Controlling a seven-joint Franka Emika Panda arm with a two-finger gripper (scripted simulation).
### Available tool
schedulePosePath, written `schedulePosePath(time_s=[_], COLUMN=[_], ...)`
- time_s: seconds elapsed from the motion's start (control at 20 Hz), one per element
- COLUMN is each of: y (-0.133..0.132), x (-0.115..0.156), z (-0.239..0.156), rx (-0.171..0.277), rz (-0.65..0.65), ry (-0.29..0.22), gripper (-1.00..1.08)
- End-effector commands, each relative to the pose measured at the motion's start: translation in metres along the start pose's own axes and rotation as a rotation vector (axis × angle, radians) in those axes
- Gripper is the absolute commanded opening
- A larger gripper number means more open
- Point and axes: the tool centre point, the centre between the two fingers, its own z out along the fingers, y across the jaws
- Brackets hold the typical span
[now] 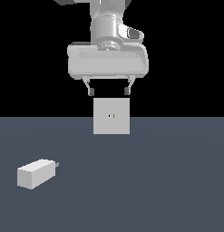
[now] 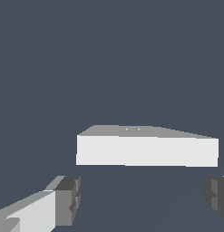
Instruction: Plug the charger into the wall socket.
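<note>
The gripper hangs spread and empty just above the wall socket, a flat upright white square plate. The charger, a small white block, lies well apart on the grey floor toward the exterior view's left, its prongs clear of everything.

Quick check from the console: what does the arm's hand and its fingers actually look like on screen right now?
The gripper has a broad, rounded white hand body under a glossy white-and-grey wrist with a dark oval inset. Two short, thin grey fingers end in dark pads. In the wrist view the fingers look blocky, grey with white backing. No cables or markings show.
</note>
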Motion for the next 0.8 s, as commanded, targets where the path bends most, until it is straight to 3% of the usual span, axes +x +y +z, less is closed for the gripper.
schedulePosePath(time_s=[0.0, 0.35, 0.75], y=[0.000, -0.005, -0.025], x=[0.000, -0.008, -0.035], z=[0.000, 0.005, 0.025], rx=[0.000, 0.002, 0.008], rz=[0.000, 0.021, 0.101], ry=[0.000, -0.001, -0.003], gripper=[1.00, 1.00, 1.00])
